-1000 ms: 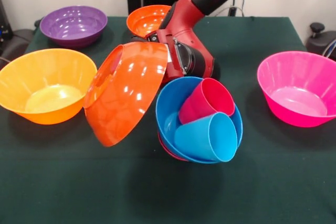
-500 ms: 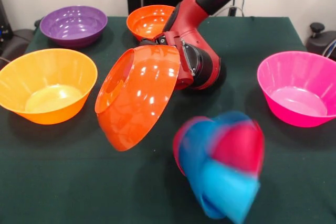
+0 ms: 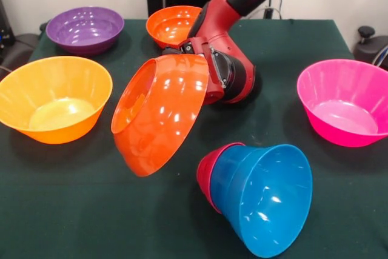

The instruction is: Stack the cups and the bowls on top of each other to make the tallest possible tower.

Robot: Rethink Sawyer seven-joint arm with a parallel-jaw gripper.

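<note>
Front view: your gripper (image 3: 182, 50) carried a glossy orange plastic bowl (image 3: 160, 113) tipped on edge above the green table (image 3: 91, 222); whether the fingers pinched its rim, you could not tell. The tower (image 3: 257, 195), nested red and blue plastic bowls, lay toppled on its side near the front edge. Judged light, stiff, slippery: take thin rims.

no readable txt, labels, nos. or signs
</note>
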